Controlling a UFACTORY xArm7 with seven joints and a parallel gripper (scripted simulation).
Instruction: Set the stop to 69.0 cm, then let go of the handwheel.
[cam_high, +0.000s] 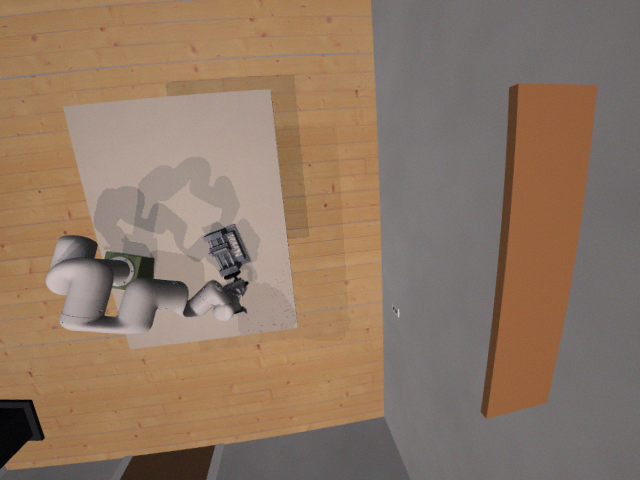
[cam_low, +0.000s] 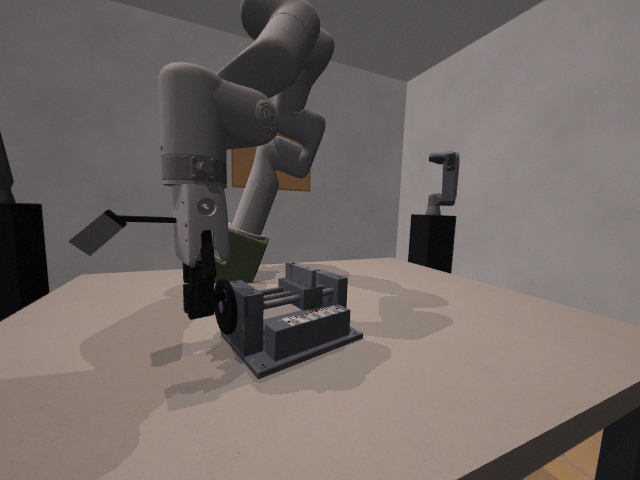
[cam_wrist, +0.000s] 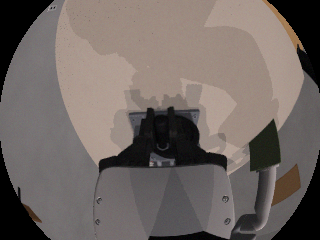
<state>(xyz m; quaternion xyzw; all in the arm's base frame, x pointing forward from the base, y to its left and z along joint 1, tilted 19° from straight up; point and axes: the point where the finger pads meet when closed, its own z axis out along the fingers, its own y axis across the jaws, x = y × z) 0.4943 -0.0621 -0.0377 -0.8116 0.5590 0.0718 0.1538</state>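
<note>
A small grey stop fixture (cam_low: 292, 320) stands on the table, with a base plate, two guide rods, a sliding stop block (cam_low: 302, 284) and a scale strip with a red mark (cam_low: 312, 314) on its front. A black handwheel (cam_low: 225, 308) sits at its left end. My gripper (cam_low: 200, 302) hangs straight down at the wheel's left side and is shut on the handwheel's crank handle. In the top view the fixture (cam_high: 227, 253) lies just above my gripper (cam_high: 236, 287). In the wrist view my black fingers are closed on a dark part in front of the fixture's end plate (cam_wrist: 164, 115).
The arm's green base (cam_low: 242, 255) stands behind the fixture. A flat camera paddle (cam_low: 96, 232) sticks out left of the wrist. A second robot on a black pedestal (cam_low: 434, 242) stands at the far right, off the table. The table edge (cam_low: 542, 439) runs at the front right.
</note>
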